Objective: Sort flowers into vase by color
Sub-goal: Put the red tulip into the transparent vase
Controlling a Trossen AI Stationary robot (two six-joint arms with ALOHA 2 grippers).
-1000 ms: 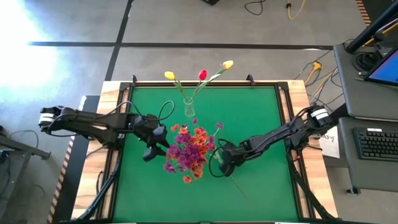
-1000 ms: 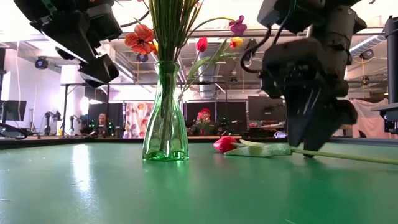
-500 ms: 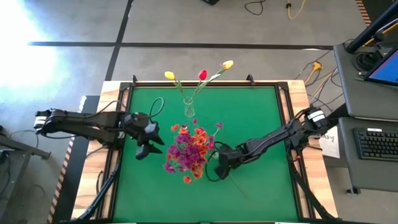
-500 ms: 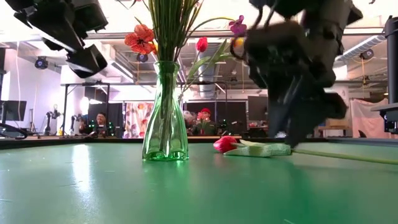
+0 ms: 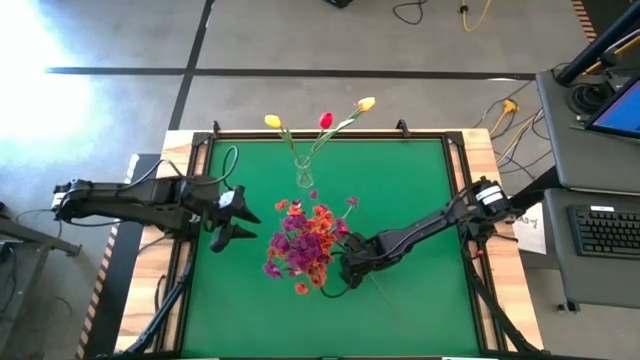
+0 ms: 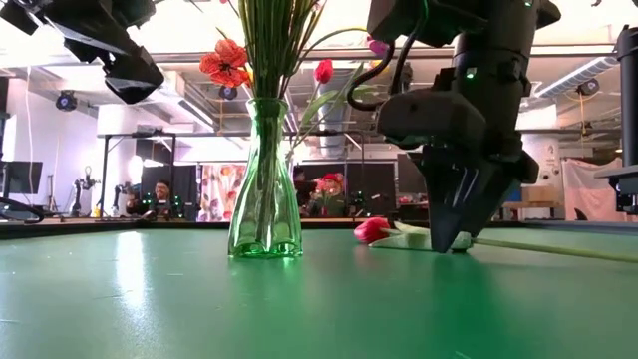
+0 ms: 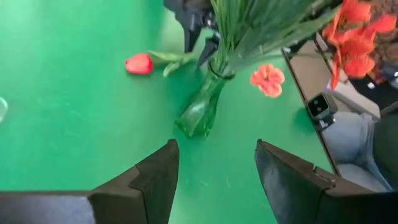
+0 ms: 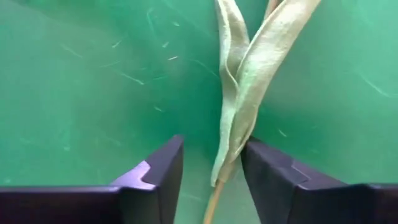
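Tulip on table: red tulip (image 6: 369, 229) lies flat on the green table (image 5: 420, 180), head toward the tall green vase, stem (image 6: 558, 249) running away from it past the right gripper.
Long axis: in the right wrist view the stem (image 8: 214, 202) and leaves (image 8: 245, 93) run straight ahead between the two fingers (image 8: 155, 174), so the jaws straddle the axis crosswise; good for a pinch.
Right gripper: right gripper (image 6: 449, 239) is down at the table, tips at or just above the surface, fingers either side of the stem and leaf base. Jaws partly open with a gap showing on both sides of the stem; no firm hold visible yet, though one finger looks close to touching the leaf.
Nearer arm: right, clearly; it sits over the tulip, just beside the bouquet.
Bouquet vase: green vase (image 6: 264, 189) stands upright near the table's middle, holding orange-red and purple sprays (image 5: 305, 245); it is near the tulip head but not touching it.
Left gripper: left gripper (image 5: 228, 222) hangs above the table on the far side of the bouquet from the tulip, fingers apart, nothing between them (image 7: 217, 174); waiting.
Small vase: clear vase (image 5: 304, 175) stands at the far edge with two yellow tulips (image 5: 272, 121) and one red tulip (image 5: 325, 120); well apart from the right gripper.
Judgement: next move likely closes on the stem, then lifts toward the far vase.
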